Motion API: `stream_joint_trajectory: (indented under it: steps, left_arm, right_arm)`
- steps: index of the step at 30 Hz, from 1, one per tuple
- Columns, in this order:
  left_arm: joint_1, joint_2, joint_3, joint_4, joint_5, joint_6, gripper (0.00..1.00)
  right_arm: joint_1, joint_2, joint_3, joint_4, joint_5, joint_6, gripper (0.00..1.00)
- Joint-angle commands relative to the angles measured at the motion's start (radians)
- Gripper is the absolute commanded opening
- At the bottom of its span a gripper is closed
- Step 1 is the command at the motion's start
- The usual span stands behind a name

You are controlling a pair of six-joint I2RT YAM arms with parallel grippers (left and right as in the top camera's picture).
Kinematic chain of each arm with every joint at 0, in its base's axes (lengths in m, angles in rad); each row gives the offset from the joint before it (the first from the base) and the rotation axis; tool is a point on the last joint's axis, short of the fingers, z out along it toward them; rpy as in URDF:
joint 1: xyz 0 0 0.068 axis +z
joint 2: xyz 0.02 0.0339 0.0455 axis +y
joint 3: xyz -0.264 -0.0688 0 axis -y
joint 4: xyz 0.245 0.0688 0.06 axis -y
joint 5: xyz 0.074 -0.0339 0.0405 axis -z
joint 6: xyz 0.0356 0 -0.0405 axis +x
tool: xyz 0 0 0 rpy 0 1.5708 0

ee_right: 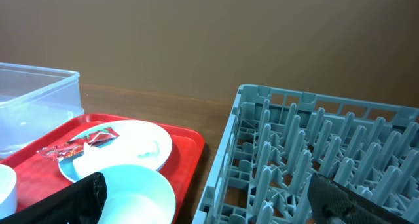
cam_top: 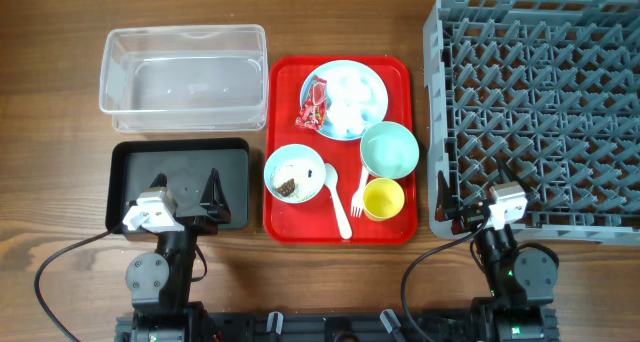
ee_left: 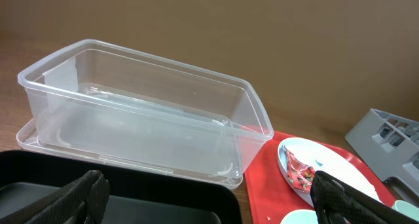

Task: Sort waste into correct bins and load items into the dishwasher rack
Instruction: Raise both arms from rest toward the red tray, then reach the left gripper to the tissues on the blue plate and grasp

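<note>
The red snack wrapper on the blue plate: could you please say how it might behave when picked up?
The red snack wrapper looks thin and crinkled, so probably floppy and light. Lying on the smooth light blue plate, it may slide if pushed.

No text, label, brand, number or sign can be read in any view. The only printed surface is the small red crinkled snack wrapper [cam_top: 314, 104], which lies on the left side of the light blue round plate [cam_top: 372, 86] at the far end of the flat red plastic tray [cam_top: 283, 112]. It carries pale and dark printed marks. From overhead they are too small to make out, and in both wrist views [ee_left: 301, 171] [ee_right: 82, 142] they are too blurred and creased to read.
</note>
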Motion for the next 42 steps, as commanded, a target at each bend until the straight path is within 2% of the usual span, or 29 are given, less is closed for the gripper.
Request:
stream_joint_trajectory:
  steps: [1, 13, 18, 23, 29, 33, 38, 42]
  left_arm:
    - [-0.005, -0.011, -0.005, -0.005, -0.011, -0.013, 1.0]
    - [-0.005, 0.026, 0.005, -0.005, -0.01, -0.014, 1.0]
    - [-0.005, 0.12, 0.114, -0.066, -0.01, -0.018, 1.0]
    - [-0.005, 0.3, 0.274, -0.189, -0.01, -0.021, 1.0]
    - [-0.005, 0.583, 0.541, -0.356, 0.026, -0.047, 1.0]
    - [-0.005, 0.795, 0.763, -0.517, 0.09, -0.046, 1.0]
    - [-0.005, 1.023, 1.036, -0.827, 0.109, -0.035, 1.0]
    - [-0.004, 1.116, 1.089, -0.909, 0.092, -0.036, 1.0]
  right_arm:
    - [-0.003, -0.001, -0.001, 0.005, 0.015, -0.005, 1.0]
    - [-0.003, 0.004, 0.033, -0.013, 0.063, 0.081, 1.0]
    - [-0.003, 0.064, 0.111, -0.08, 0.064, 0.108, 1.0]
    - [-0.003, 0.186, 0.234, -0.165, 0.07, 0.125, 0.99]
    - [-0.003, 0.423, 0.433, -0.325, 0.071, 0.125, 1.0]
    - [-0.003, 0.607, 0.585, -0.466, 0.068, 0.126, 1.0]
    - [-0.003, 0.825, 0.782, -0.66, 0.067, 0.125, 1.0]
    - [-0.003, 0.938, 0.903, -0.768, 0.067, 0.122, 1.0]
